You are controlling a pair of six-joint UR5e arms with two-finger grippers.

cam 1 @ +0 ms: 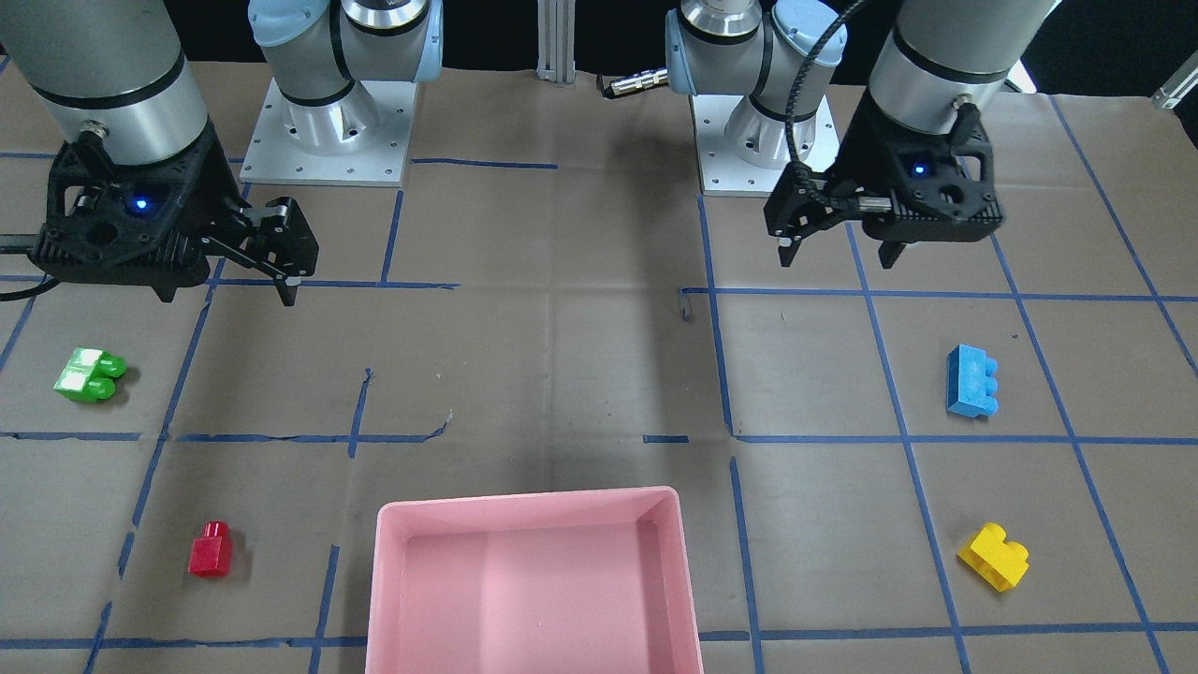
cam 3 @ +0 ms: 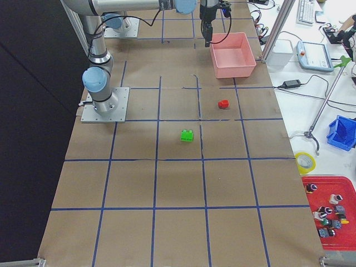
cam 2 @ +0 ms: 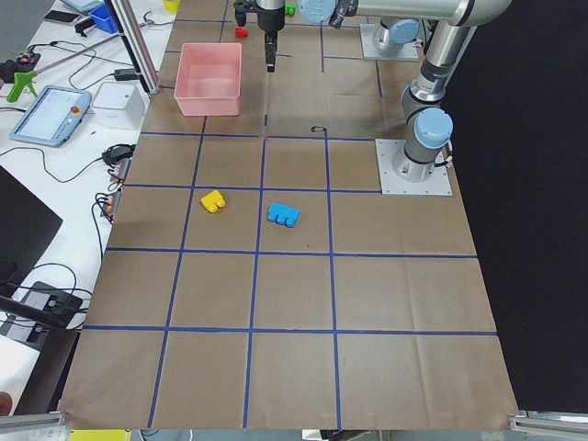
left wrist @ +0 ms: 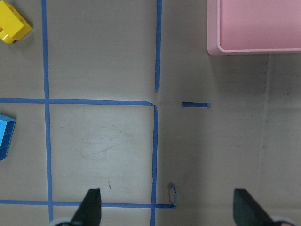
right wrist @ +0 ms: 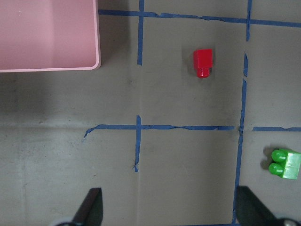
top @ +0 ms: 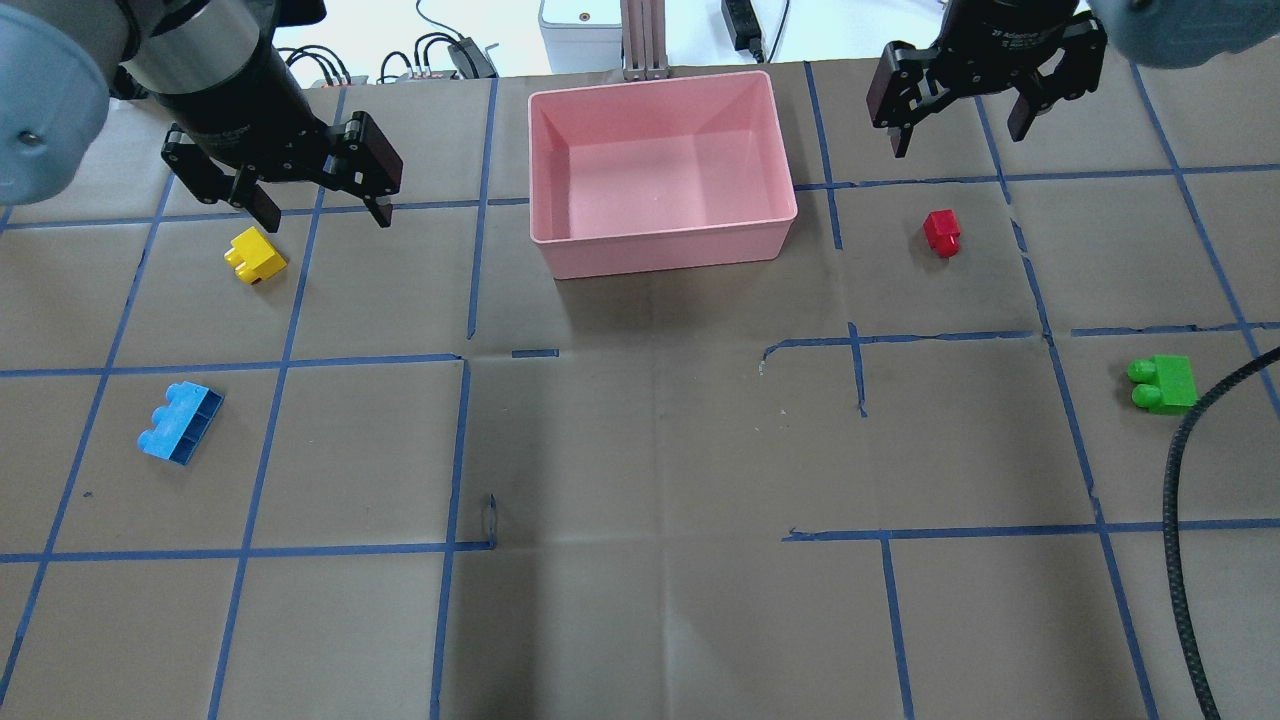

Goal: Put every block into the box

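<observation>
Green block point(top: 1163, 384) lies on the robot's right side of the desk point(top: 640, 450), tipped onto its side so that its two studs point sideways toward the middle. The red block point(top: 942, 232) is on the same side but farther from the robot and nearer the box point(top: 665, 250), with a clear strip of brown paper between them; its single stud points back toward the robot. On the robot's left are the other two. The yellow block point(top: 255, 256) sits level with the box's near wall, well apart from it, and the blue block point(top: 181, 423) lies closer to the robot and farther out, on its side, with its three studs facing away from the middle.

All four blocks rest on the paper outside the box, which stands at the far middle of the desk with its pink floor showing.

The left end effector point(top: 325, 215) hangs in the air over the robot's left half, its jaws spread wide. Its wrist camera looks straight down on bare paper and blue tape lines, with the yellow block in one top corner, the blue block at the edge and a corner of the box opposite. The right end effector point(top: 960, 140) hangs over the right half, jaws likewise wide apart — its wrist view takes in a corner of the box, the red block and the green block.
</observation>
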